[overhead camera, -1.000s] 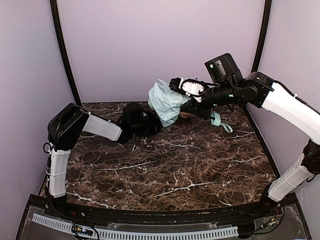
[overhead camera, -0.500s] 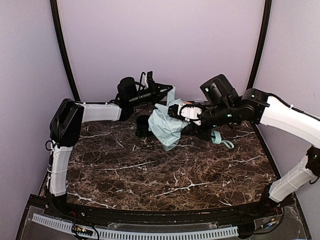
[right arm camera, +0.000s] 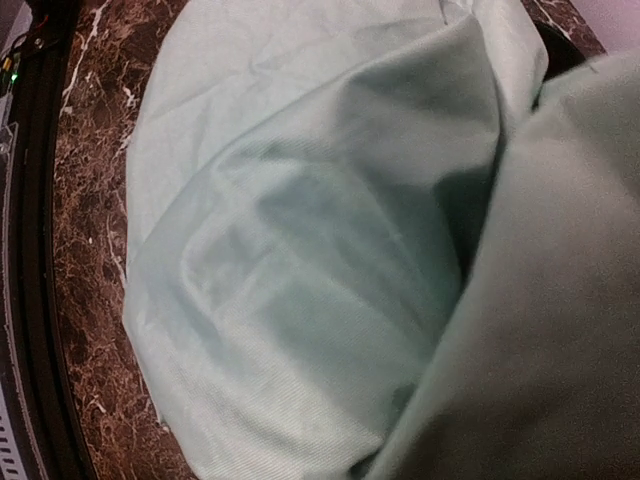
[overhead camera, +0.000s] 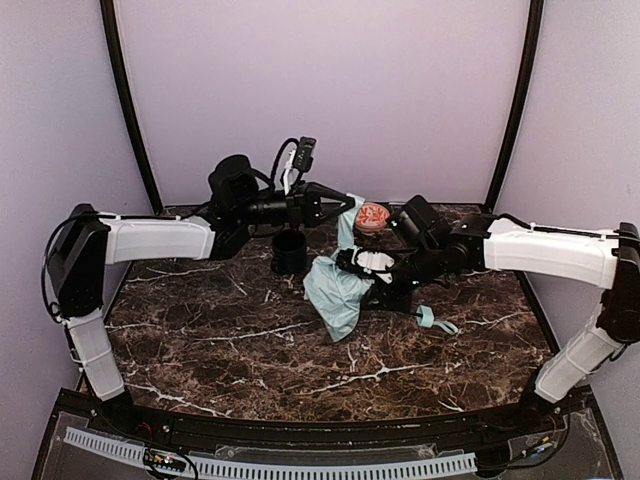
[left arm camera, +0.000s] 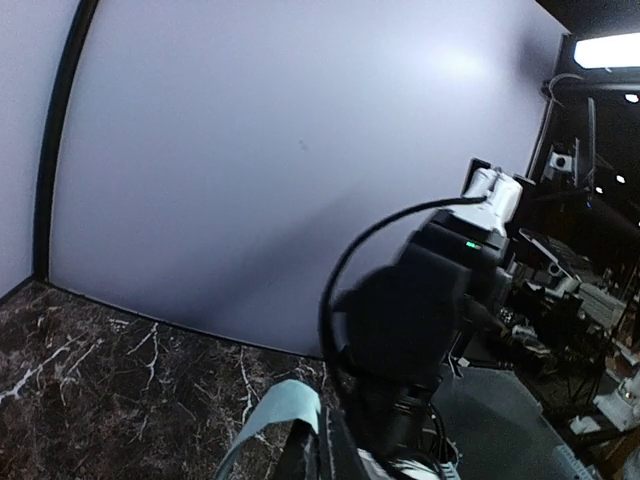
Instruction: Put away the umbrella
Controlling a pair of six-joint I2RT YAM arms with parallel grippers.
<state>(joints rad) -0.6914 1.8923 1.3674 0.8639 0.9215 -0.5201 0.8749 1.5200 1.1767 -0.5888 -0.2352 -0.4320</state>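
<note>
On the bench point(overhead camera: 250, 350): dark marble. Both arms meet over its middle, towards the back wall, and all the work is there.
Left arm point(overhead camera: 160, 238): it reaches across from your left. The left fingers point(overhead camera: 330, 203) are clenched, and a thin strip of the mint fabric seems to be pinched at their tip and hangs down from there. The left wrist view shows only the top of this strip point(left arm camera: 285, 410).
Right arm point(overhead camera: 545, 250): it comes in low from your right. The right fingers point(overhead camera: 362, 263) are buried in the bundle and seem to be grasping it. You cannot see their tips, so I judge the hold only from how the cloth gathers.
Umbrella point(overhead camera: 335, 295): collapsed but loose and not wrapped, a crumpled mint heap. Its lower end is on or just above the bench, between the two arms.
Mug point(overhead camera: 290, 252): dark, upright, just beside the heap on its left, below the left fingers.
Round pinkish thing point(overhead camera: 373, 216): behind the umbrella near the wall. I cannot tell what it is.
Strap point(overhead camera: 432, 318): it hangs above the marble under the right arm, from the umbrella's handle.
Risk, pulling: if you move the arms apart, the thin strip may slip out or tear.
Risk, sight: cloth point(right arm camera: 300, 250) fills the right wrist view, so there you work almost blind.
Risk, mug: a sweep of the loose fabric or the left arm may tip it.
Risk, strap: it may drag and catch under the right arm.
</note>
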